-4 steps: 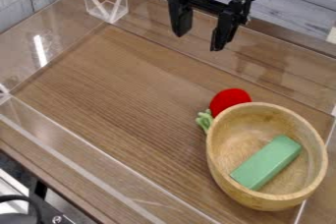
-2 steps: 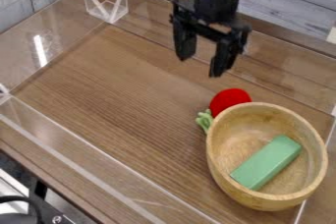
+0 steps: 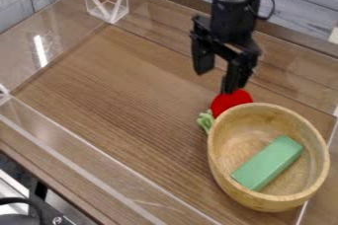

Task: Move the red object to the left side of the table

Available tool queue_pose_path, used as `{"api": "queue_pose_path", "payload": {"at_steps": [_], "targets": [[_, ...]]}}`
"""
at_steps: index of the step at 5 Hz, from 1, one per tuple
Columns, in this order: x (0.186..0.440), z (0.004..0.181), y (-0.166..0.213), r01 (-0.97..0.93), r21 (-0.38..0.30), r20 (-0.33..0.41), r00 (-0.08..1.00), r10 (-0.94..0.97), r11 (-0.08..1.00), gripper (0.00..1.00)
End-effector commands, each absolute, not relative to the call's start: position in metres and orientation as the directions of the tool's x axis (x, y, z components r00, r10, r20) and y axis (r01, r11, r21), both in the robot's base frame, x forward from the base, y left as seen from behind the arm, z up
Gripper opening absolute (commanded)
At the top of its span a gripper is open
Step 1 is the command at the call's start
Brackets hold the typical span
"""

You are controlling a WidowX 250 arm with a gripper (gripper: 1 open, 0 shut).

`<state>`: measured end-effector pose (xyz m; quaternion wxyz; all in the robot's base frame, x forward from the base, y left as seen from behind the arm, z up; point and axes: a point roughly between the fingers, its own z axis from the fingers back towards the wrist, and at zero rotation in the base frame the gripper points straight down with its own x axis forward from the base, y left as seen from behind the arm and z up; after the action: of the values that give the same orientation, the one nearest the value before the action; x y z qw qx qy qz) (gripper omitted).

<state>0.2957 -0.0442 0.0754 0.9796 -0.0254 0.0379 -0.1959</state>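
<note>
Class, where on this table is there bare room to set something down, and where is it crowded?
Bare: the wide left and front-left of the table, between the clear walls and the bowl. Crowded: the right, where gripper, red fruit and bowl bunch together.

Green block in wooden bowl (image 3: 223, 176), seemingly flat (image 3: 267, 164).Green block (image 3: 267, 164) lies in a seemingly wooden bowl (image 3: 219, 168).

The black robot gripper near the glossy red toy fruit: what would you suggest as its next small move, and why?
I would probably ease the black robot gripper slightly down over the glossy red toy fruit, jaws kept open, since they appear spread just above it and it is not yet gripped.
</note>
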Motion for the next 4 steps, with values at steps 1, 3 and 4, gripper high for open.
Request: {"api": "queue_pose_path", "payload": {"at_steps": [1, 3, 4], "targets": [[0.302, 0.076, -0.053, 0.43, -0.065, -0.013, 0.902, -0.432, 0.9, 1.0], [0.308, 0.058, -0.057, 0.464, -0.079, 0.017, 0.885, -0.465, 0.882, 0.0], [0.309, 0.053, -0.056, 0.468, -0.082, 0.014, 0.883, -0.468, 0.88, 0.0]]}}
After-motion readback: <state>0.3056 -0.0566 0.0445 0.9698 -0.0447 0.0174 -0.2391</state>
